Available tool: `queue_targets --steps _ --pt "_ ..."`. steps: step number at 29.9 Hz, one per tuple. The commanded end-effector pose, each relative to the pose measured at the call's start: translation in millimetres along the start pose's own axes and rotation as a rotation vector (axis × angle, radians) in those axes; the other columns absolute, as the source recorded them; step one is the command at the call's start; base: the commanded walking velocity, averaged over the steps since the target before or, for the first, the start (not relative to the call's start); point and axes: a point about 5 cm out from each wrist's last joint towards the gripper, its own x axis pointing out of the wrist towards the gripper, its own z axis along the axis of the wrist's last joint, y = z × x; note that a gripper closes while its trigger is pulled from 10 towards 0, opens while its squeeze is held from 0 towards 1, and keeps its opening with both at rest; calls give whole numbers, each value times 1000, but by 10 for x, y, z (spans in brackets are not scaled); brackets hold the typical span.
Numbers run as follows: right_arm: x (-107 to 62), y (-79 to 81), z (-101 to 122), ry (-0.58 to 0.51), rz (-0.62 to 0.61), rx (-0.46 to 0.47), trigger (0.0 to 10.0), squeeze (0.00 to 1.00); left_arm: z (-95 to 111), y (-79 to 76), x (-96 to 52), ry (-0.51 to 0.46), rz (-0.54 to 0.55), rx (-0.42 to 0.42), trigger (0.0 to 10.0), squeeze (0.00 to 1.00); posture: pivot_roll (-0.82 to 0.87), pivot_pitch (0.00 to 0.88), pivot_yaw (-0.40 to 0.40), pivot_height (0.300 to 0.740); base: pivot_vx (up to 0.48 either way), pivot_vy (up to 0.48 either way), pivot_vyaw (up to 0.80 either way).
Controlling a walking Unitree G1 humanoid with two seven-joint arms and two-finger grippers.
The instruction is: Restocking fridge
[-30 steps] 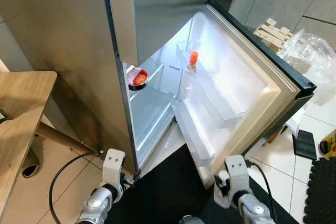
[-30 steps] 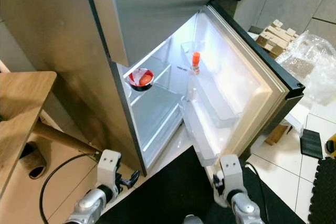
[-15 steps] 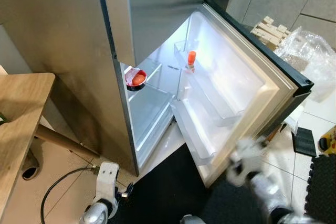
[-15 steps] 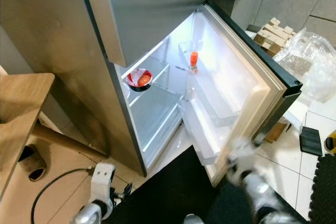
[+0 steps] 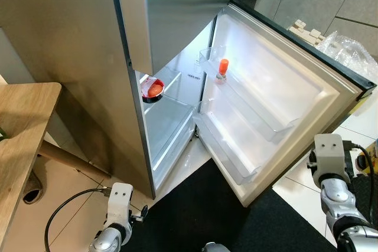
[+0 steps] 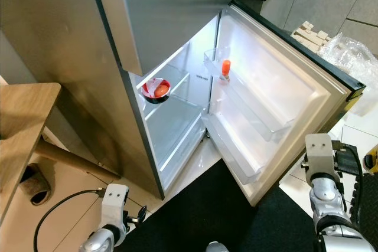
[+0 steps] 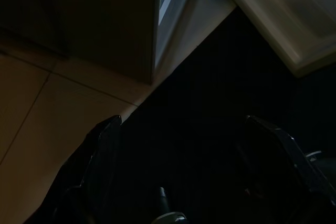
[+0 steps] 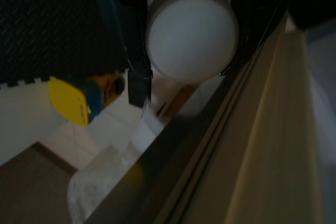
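Broadly, the fridge dominates, its lower door swung wide to the robot's right; the door looks rigid and heavy on its hinge, best pushed or pulled at its outer edge, where the right gripper now sits just beside it. Its long black fingers run either side of a pale rounded thing, but whether they clamp it or merely frame something beyond I cannot tell. The left gripper hangs low over the dark mat with its fingers spread apart and nothing between them. Inside, a red bowl rests at the shelf's front edge (likely light, and its contents could tip if taken by the rim). Smallest is the orange-capped bottle, upright in the upper door rack, probably slick plastic, best held around the body. The upper compartment stays hidden behind its closed door, and the right wrist view is dim and blurred.
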Motion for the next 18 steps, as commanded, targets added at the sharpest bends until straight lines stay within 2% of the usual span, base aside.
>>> queue_targets --steps 1,2,3,4,7,8,9,11,12,14,18 --pt "-132 130 -257 92 38 -5 10000 0 -87 77 -59 38 17 22 10000 0 -160 108 -20 725 0 0 0" --pt "-132 130 -257 92 38 -5 10000 0 -87 77 -59 38 17 22 10000 0 -160 108 -20 725 0 0 0" --pt "-204 227 -361 125 72 -16 10000 0 -98 76 -63 42 18 22 10000 0 -160 109 -20 725 0 0 0" --pt "-204 227 -361 125 72 -16 10000 0 -98 76 -63 42 18 22 10000 0 -160 109 -20 725 0 0 0" --pt "-395 474 -586 202 166 -20 10000 0 -138 72 -80 57 23 24 10000 0 -157 109 -21 725 0 0 0" --pt "-395 474 -586 202 166 -20 10000 0 -138 72 -80 57 23 24 10000 0 -157 109 -21 725 0 0 0" --pt "-486 612 -653 220 233 0 10000 0 -148 74 -91 52 26 16 10000 0 -156 110 -20 725 0 0 0" --pt "-643 879 -697 214 359 84 10000 0 -118 126 -104 1 78 -71 10000 0 -152 111 -16 725 0 0 0" --pt "-643 879 -697 214 359 84 10000 0 -118 126 -104 1 78 -71 10000 0 -152 111 -16 725 0 0 0" --pt "-715 1008 -693 205 406 135 10000 0 -49 215 -110 -56 144 -124 10000 0 -145 111 -14 725 0 0 0" --pt "-755 1104 -682 200 427 120 10000 0 -15 226 -101 -69 145 -115 10000 0 -141 113 -13 725 0 0 0"
